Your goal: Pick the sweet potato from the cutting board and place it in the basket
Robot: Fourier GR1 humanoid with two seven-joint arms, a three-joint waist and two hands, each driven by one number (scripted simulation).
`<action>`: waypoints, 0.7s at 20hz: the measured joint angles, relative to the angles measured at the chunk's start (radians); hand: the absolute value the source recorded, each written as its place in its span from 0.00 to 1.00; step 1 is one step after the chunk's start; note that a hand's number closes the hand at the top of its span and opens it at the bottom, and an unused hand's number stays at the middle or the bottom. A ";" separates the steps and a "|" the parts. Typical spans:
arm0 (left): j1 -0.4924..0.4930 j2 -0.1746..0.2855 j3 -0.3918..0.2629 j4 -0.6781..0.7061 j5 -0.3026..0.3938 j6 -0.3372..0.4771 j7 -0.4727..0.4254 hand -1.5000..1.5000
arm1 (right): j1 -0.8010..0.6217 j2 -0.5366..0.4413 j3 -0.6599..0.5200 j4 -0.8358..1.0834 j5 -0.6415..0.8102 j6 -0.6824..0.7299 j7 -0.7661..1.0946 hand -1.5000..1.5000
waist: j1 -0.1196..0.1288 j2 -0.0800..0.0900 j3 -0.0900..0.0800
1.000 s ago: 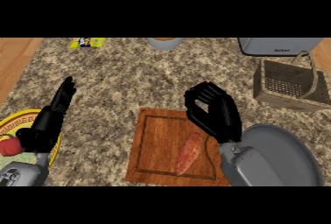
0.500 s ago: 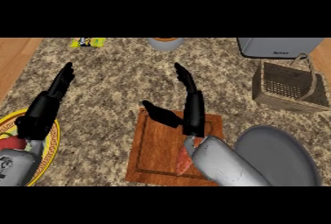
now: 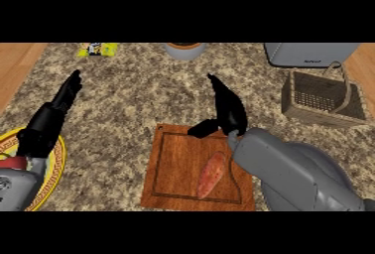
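On the wooden cutting board at the lower middle of the speckled stone counter lies the sweet potato, a long orange-red root slanting from lower left to upper right on the board's right half, with nothing touching it. Just above it, over the board's upper right corner, the right hand is released and holds nothing: its fingers point straight away from the robot and its thumb sticks out to the left. The bulky grey right forearm hides the board's upper right corner and the top of its right edge, along with the counter beneath it. At the right, well apart from the board, sits the wire basket, its handle up and its far side near the counter's edge; bare counter lies between it and the right hand. The left hand rests at the left, fingers straight, grasping nothing. Its arm covers part of a yellow-rimmed plate, which is cut off by the left border; a small red item on it is too hidden to identify. Along the far edge, all partly cut off, are a yellow packet, a round grey bowl and a grey appliance.
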 measured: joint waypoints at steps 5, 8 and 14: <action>0.002 0.004 0.011 0.004 0.005 -0.003 0.001 0.50 | -0.154 -0.038 0.041 -0.060 -0.075 0.307 0.271 0.00 | -0.009 0.001 0.006; 0.003 0.009 0.024 -0.005 0.010 -0.004 0.009 0.50 | -0.233 -0.060 0.026 -0.120 -0.149 0.453 0.411 0.00 | -0.013 0.006 0.011; 0.020 -0.002 0.030 -0.034 0.001 0.002 0.009 0.50 | -0.289 -0.123 -0.009 -0.239 -0.265 0.585 0.534 0.00 | -0.018 0.017 0.016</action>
